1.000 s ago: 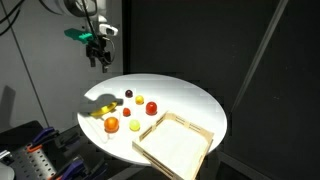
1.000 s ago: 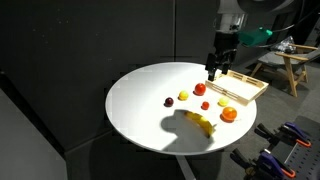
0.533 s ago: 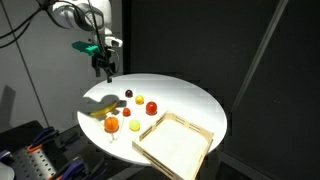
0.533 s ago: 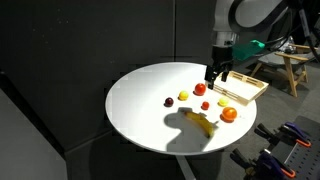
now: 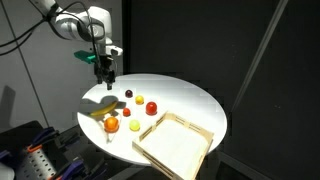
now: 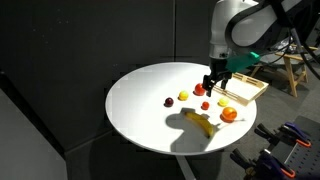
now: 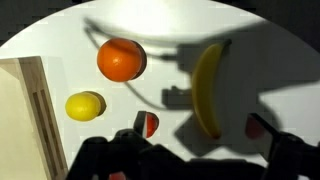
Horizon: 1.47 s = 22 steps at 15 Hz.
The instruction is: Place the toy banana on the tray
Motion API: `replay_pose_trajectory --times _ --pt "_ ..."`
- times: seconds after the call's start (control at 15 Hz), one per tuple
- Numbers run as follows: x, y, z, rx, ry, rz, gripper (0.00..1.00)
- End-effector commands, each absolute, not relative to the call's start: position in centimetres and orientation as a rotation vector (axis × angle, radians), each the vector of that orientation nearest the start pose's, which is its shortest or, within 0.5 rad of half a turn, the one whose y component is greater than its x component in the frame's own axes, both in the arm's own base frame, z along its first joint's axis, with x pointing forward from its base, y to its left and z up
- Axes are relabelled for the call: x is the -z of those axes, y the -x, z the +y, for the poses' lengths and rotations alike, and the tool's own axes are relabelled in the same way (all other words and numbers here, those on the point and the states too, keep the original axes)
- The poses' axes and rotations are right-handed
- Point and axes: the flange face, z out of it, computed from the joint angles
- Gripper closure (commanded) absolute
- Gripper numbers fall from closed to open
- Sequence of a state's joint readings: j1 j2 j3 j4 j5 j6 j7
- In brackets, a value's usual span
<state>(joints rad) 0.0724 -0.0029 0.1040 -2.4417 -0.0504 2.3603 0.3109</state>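
In an exterior view: gripper (image 5: 107, 77) above the table (image 5: 190, 95); toy banana (image 5: 96, 113) in shadow at its 6 o'clock; tray (image 5: 190, 123) off at 4 o'clock.
In an exterior view: toy banana (image 6: 203, 122) at 6 o'clock of the gripper (image 6: 213, 88); tray (image 6: 250, 97) near, at 3.
Wrist view: toy banana (image 7: 207, 88) at 12 o'clock of the gripper, long axis 12-to-6, crosswise to the finger line. Fingers (image 7: 100, 160) spread wide, holding and touching nothing.

Black curtains behind round white table (image 6: 140, 105)

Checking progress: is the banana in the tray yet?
Out. The toy banana lies on the white table, outside the empty tray.
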Motion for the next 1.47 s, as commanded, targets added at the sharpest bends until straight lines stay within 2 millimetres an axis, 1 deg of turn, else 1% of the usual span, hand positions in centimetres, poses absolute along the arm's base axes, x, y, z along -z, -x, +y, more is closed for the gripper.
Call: replay_pose_trajectory --times 0.0,0.07,0.73,1.13,1.4 --pt "-29.1 -46.2 8.7 -0.117 3.205 0.177 0.00" --pt "-29.2 -46.4 8.5 -0.126 3.189 0.159 0.00" --pt "-28.7 -46.5 8.7 -0.136 3.193 0.150 0.00" --pt "-25.5 -46.8 10.0 -0.176 3.203 0.094 0.00" --pt "-23.4 -47.1 10.6 -0.163 3.199 0.073 0.00"
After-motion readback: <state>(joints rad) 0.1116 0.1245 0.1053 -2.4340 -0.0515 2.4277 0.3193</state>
